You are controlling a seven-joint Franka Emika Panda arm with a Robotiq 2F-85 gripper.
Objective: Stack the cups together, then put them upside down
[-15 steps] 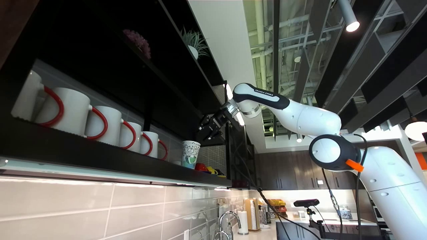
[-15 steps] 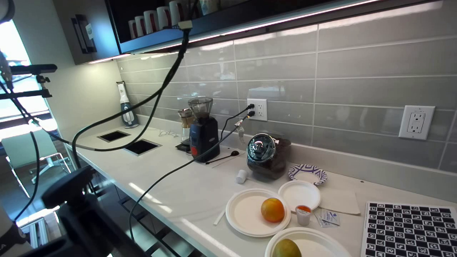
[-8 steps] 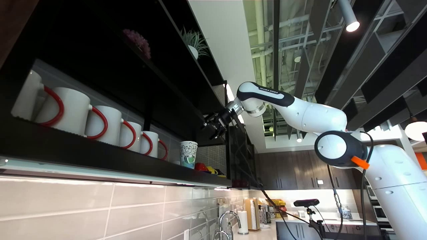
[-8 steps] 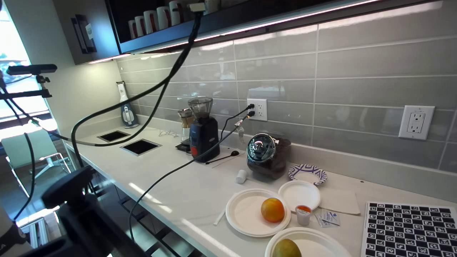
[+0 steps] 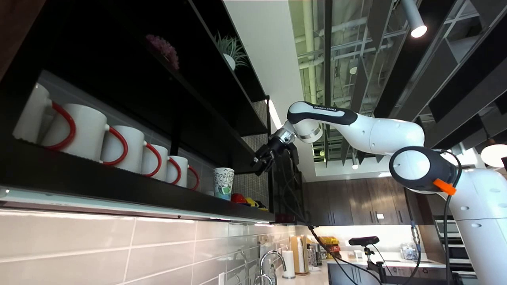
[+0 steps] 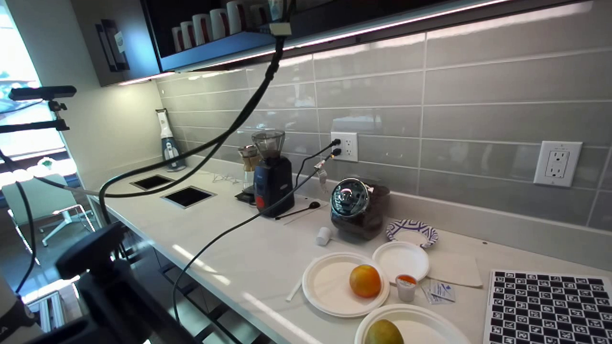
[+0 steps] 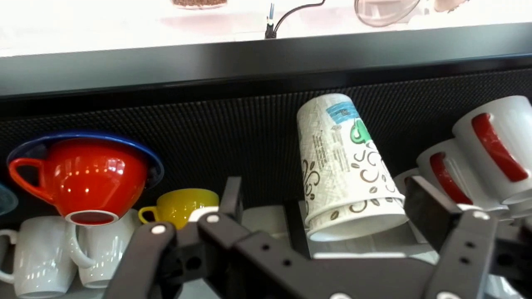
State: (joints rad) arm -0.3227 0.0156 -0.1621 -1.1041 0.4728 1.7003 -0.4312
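Note:
Two paper cups (image 7: 341, 153) with leaf swirls and a green cup print are nested; two rims show, one just beyond the other, in the wrist view. This stack (image 5: 223, 183) stands upright on the shelf, mouth up, in an exterior view. Its lower part shows behind the arm's cable as a sliver of cup (image 6: 276, 9). My gripper (image 5: 260, 164) hangs up and out from the stack, apart from it. In the wrist view its fingers (image 7: 232, 195) stand wide with no grip on the cups, the rims appearing nearer the right-hand finger.
White mugs with red handles (image 5: 81, 132) line the same shelf (image 5: 119, 180) on one side. On the other sit a red cup (image 7: 95, 178) with a blue saucer and a yellow cup (image 7: 183, 203). An upper shelf (image 5: 206, 114) overhangs. The arm's cable (image 6: 258, 95) droops over the counter.
My gripper has opened and drawn back from the cups, out away from the shelf. The stack, slightly tilted a second ago, now stands straighter and a little to the left in an exterior view.

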